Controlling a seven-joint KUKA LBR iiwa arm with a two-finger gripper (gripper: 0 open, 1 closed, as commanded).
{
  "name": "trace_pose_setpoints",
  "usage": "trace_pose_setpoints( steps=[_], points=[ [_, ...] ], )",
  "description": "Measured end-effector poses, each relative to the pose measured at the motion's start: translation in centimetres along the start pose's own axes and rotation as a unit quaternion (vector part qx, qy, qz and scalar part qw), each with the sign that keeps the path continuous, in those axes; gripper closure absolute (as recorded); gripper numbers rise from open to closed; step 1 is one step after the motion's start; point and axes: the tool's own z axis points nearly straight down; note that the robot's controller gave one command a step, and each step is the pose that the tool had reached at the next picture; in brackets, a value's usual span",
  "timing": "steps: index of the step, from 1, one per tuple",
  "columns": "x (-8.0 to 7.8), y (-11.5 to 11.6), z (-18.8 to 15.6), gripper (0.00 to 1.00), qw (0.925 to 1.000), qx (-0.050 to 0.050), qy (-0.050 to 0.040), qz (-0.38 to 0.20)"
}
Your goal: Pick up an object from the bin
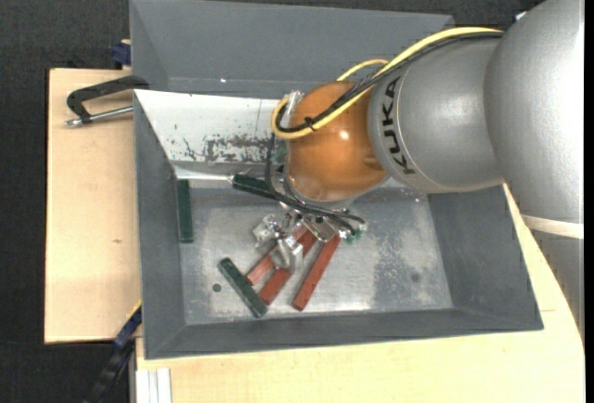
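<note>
My gripper (282, 240) hangs low in the middle of the bin, its metal tip just under the orange cover. It sits right over the upper end of a red-brown bar (266, 281) that slants down to the left. A second red-brown bar (316, 272) lies beside it on the right, nearly parallel. A dark green bar (241, 287) lies across the lower end of the first red-brown bar. Whether anything is gripped is hidden.
Another dark green bar (185, 211) lies along the left wall. A dark green piece (252, 185) pokes out from under the orange cover at the back, and a small green bit (354, 229) lies to the right. The big arm covers the bin's right back part.
</note>
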Motion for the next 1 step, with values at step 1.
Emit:
trace_pose_setpoints(
  steps=[1],
  points=[
    [1.9, 2.73, -17.18, 1.0, 0.9999, 0.002, -0.0033, -0.01]
  ],
)
